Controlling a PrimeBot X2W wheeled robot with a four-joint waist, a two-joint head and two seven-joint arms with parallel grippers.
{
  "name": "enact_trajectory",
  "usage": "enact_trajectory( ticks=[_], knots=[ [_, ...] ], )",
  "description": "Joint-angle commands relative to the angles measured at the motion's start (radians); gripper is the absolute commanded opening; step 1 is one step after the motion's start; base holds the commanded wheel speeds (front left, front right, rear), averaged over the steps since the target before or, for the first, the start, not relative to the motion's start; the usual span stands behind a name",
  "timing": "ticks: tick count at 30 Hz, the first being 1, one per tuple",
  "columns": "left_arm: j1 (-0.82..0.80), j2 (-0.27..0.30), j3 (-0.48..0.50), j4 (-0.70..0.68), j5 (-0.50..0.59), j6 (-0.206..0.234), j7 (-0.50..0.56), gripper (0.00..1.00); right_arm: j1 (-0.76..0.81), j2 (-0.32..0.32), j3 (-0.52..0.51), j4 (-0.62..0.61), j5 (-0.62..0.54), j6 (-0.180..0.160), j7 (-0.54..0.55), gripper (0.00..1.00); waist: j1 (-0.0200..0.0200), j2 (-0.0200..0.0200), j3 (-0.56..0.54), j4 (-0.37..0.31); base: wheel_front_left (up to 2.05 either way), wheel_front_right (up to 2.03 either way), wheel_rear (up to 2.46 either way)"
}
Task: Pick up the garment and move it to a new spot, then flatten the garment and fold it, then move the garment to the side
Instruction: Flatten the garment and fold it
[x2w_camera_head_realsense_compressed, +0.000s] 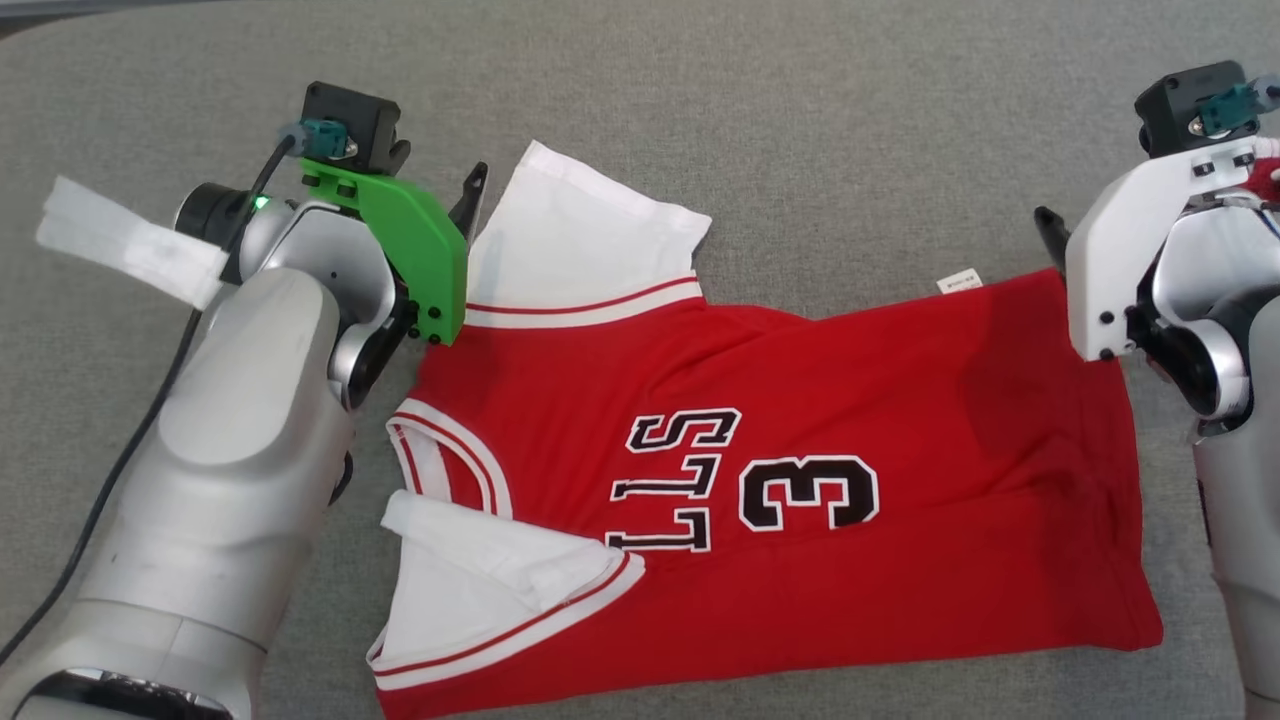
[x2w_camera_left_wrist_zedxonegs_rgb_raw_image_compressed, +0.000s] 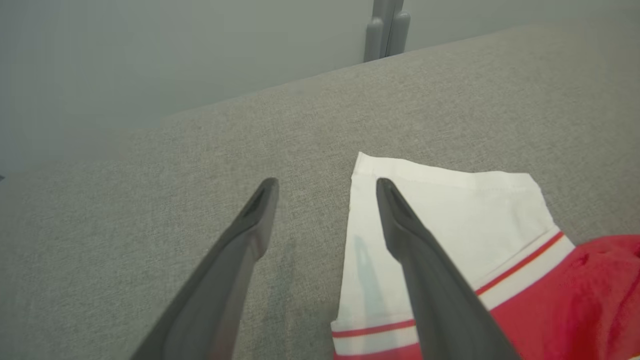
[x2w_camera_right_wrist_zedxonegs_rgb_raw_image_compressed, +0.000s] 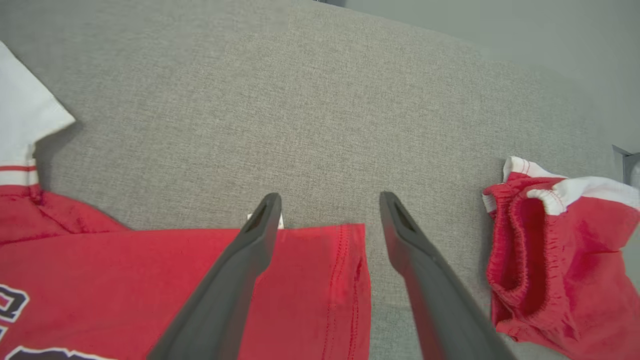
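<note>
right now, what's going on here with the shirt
A two-armed robot is working on a red jersey laid out on a grey surface. Both grippers are open and hold nothing. The left gripper straddles the edge of the far white sleeve. The right gripper straddles the hem's far corner. Crumpled red shorts lie apart, beyond the hem.

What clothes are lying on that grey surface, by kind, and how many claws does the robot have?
Jerseys: 1, the red jersey
Shorts: 1, the bunched red shorts
Grippers: 2, the left gripper and the right gripper, both open
Total: 4
</note>
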Motion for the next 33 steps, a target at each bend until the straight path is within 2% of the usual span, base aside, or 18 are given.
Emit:
enact_trajectory(
  ticks=[1, 10, 18, 20, 22, 23, 25, 26, 27, 33],
  knots=[
    [-0.041, 0.009, -0.012, 0.005, -0.016, -0.003, 0.013, 1.00, -0.021, -0.016, 0.012, -0.009, 0.008, -0.001, 0.007, 1.00, -0.0002, 0.0000, 0.093, -0.047, 0.00, 0.00, 0.00],
    [-0.169, 0.058, -0.114, 0.053, -0.115, -0.003, 0.087, 1.00, -0.065, -0.111, 0.087, -0.044, 0.052, -0.001, 0.029, 1.00, -0.0002, 0.0000, 0.190, -0.086, 0.00, 0.00, 0.00],
    [-0.230, 0.080, -0.152, 0.080, -0.139, -0.003, 0.075, 0.99, -0.063, -0.137, 0.074, -0.068, 0.070, -0.001, 0.015, 1.00, -0.0002, 0.0000, 0.225, -0.096, 0.00, 0.00, 0.00],
    [-0.237, 0.077, -0.159, 0.092, -0.157, -0.003, 0.082, 0.86, -0.056, -0.129, 0.072, -0.070, 0.073, -0.001, 0.017, 1.00, -0.0002, 0.0000, 0.230, -0.097, 0.00, 0.00, 0.00],
    [-0.242, 0.080, -0.171, 0.100, -0.164, -0.003, 0.080, 0.82, -0.054, -0.126, 0.072, -0.072, 0.072, -0.001, 0.017, 1.00, -0.0002, 0.0000, 0.234, -0.098, 0.00, 0.00, 0.00],
    [-0.244, 0.081, -0.177, 0.102, -0.167, -0.003, 0.078, 0.73, -0.056, -0.125, 0.072, -0.073, 0.073, -0.001, 0.017, 1.00, -0.0002, 0.0000, 0.236, -0.099, 0.00, 0.00, 0.00],
    [-0.249, 0.079, -0.189, 0.107, -0.177, -0.003, 0.080, 0.42, -0.063, -0.123, 0.073, -0.073, 0.072, -0.001, 0.015, 1.00, -0.0002, 0.0000, 0.241, -0.099, 0.00, 0.00, 0.00],
    [-0.250, 0.077, -0.196, 0.108, -0.182, -0.003, 0.086, 0.19, -0.067, -0.121, 0.074, -0.073, 0.075, -0.001, 0.014, 1.00, -0.0002, 0.0000, 0.243, -0.098, 0.00, 0.00, 0.00],
    [-0.249, 0.076, -0.202, 0.110, -0.192, -0.003, 0.093, 0.02, -0.070, -0.120, 0.075, -0.072, 0.077, -0.001, 0.015, 1.00, -0.0002, 0.0000, 0.245, -0.098, 0.00, 0.00, 0.00],
    [-0.241, 0.094, -0.233, 0.120, -0.227, -0.003, 0.116, 0.00, -0.072, -0.125, 0.079, -0.071, 0.077, -0.001, 0.019, 1.00, -0.0002, 0.0000, 0.243, -0.094, 0.00, 0.00, 0.00]
  ],
)
